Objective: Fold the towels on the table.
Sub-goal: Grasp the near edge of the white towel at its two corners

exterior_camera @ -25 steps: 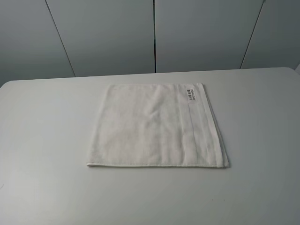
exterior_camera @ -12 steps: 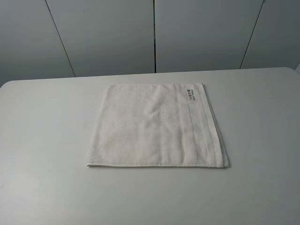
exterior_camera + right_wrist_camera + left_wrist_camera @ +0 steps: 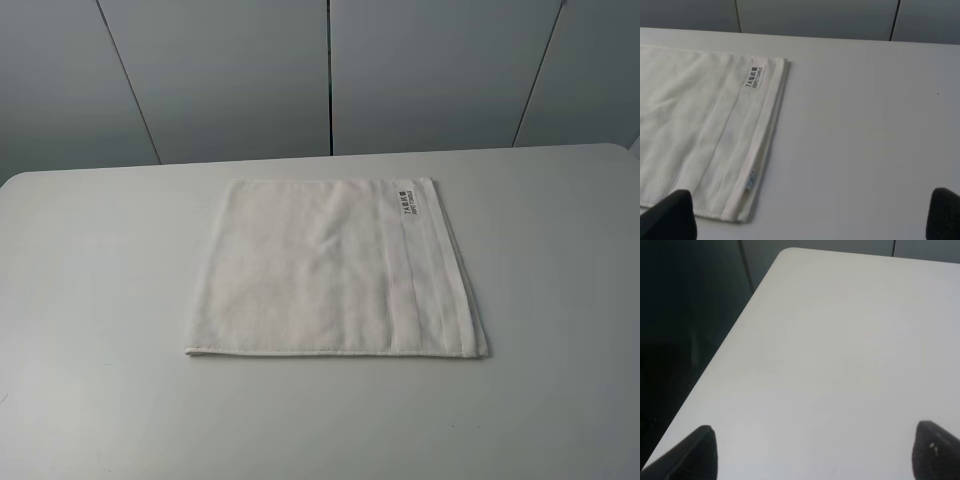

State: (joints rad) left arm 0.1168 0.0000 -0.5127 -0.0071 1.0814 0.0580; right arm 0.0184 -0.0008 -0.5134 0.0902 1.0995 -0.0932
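One towel (image 3: 695, 125) lies near the right pincer (image 3: 807, 215).

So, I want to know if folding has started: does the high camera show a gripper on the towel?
No, the towel lies flat on the table, with no gripper in that view.

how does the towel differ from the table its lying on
The towel is textured cloth with a woven band and a printed label; the table is smooth and plain. The towel is far smaller, covering only the table's middle. The towel's corners are square, the table's rounded. Both are white.
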